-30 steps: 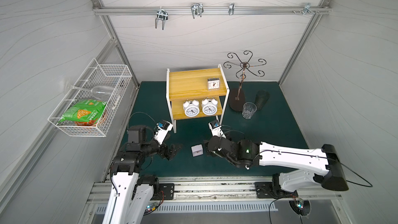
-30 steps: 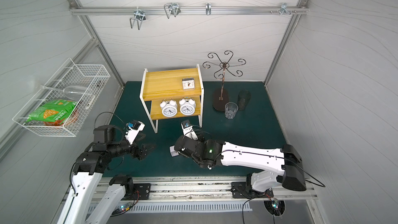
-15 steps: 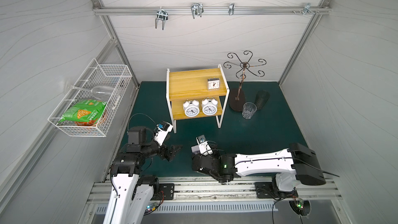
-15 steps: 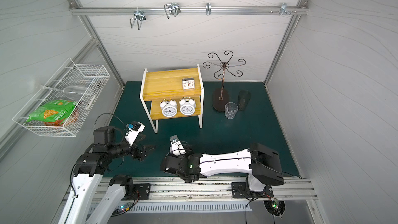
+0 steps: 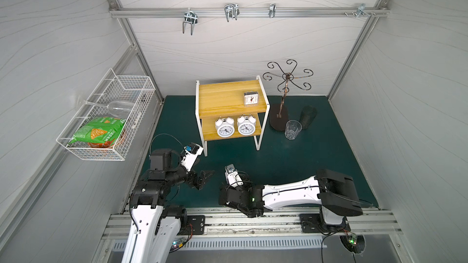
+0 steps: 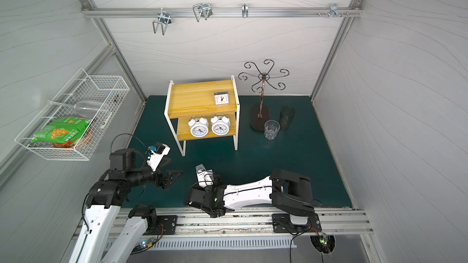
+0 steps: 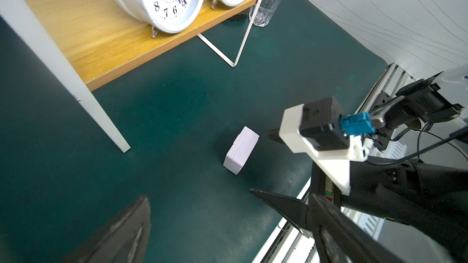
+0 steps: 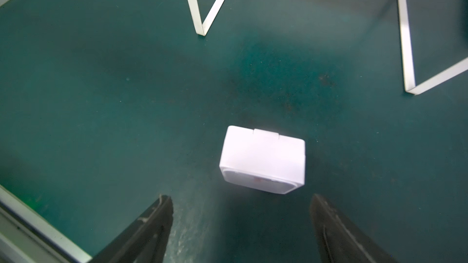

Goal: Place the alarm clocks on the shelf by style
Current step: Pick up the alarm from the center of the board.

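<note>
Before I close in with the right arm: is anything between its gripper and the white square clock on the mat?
Nothing visible: only bare green mat lies between the open right gripper and the white square clock.

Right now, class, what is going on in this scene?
Three clocks are on the shelf: two round twin-bell clocks side by side on the lower board, and the clear-cased square clock on the upper one. The white square clock sits on the green mat, just ahead of the right gripper, whose jaws are open and not touching it. The left gripper hovers nearby, open and empty.
</note>
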Motion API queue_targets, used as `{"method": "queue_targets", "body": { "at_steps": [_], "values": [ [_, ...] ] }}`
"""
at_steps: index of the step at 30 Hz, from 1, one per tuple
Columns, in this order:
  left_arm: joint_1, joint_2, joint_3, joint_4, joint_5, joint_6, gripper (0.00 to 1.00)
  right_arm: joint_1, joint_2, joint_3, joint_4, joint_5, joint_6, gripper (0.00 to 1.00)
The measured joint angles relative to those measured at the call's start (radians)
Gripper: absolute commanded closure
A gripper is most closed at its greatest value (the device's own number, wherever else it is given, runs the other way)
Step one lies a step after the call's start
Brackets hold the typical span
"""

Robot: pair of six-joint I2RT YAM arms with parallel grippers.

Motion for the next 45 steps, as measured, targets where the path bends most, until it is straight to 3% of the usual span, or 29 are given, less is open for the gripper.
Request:
{"method": "queue_targets", "body": {
  "at_steps": [13, 29, 38, 45],
  "values": [
    [0.000, 0.000, 0.000, 0.000, -0.003, 0.002, 0.01, -0.061, 0.085, 0.002, 0.082, -0.025, -0.019, 0.16],
    [0.000, 0.000, 0.000, -0.001, -0.003, 0.006, 0.01, -0.074, 0.100, -0.020, 0.152, -0.027, -0.055, 0.40],
    [0.000, -0.010, 0.000, -0.029, -0.002, 0.035, 0.01, -0.084, -0.066, -0.031, 0.041, -0.029, -0.089, 0.44],
    [0.000, -0.010, 0.035, -0.058, 0.016, 0.053, 0.01, -0.130, -0.215, 0.070, -0.126, -0.048, -0.116, 0.47]
  ]
}}
